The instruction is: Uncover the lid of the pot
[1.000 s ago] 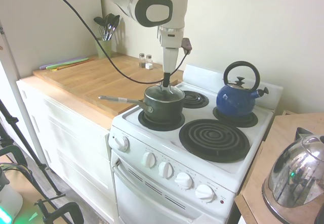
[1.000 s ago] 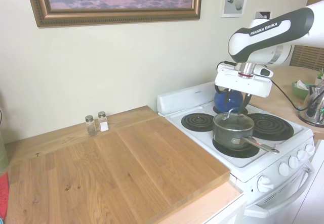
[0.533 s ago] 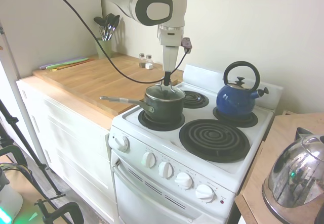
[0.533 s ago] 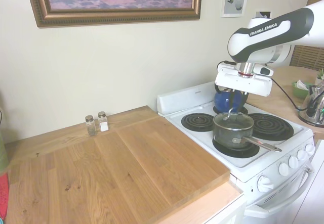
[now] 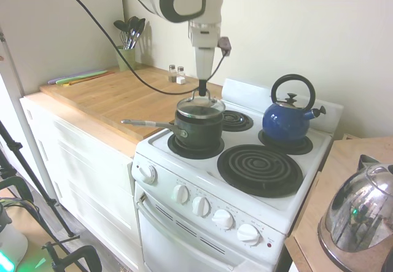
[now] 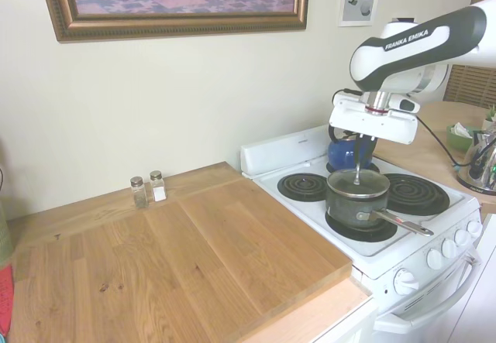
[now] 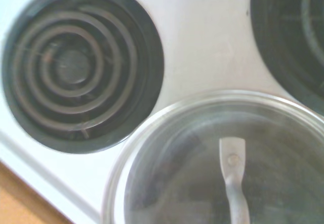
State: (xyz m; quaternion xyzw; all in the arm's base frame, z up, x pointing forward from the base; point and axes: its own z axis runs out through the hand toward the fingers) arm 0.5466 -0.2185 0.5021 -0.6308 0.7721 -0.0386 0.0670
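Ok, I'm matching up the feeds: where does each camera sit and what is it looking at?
First exterior view: in front of the white stove, counter side; the arm comes in from upper left.
Second exterior view: over the wooden counter, facing the stove; the arm comes from the right.
Wrist view: straight down on the round glass lid; no arm shows.
Both exterior views share the dark pot and the tool.

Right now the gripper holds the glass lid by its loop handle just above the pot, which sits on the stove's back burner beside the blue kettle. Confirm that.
One detail is wrong: the first exterior view shows the pot on a front burner, not a back one. The gripper does hold the lid just above it.
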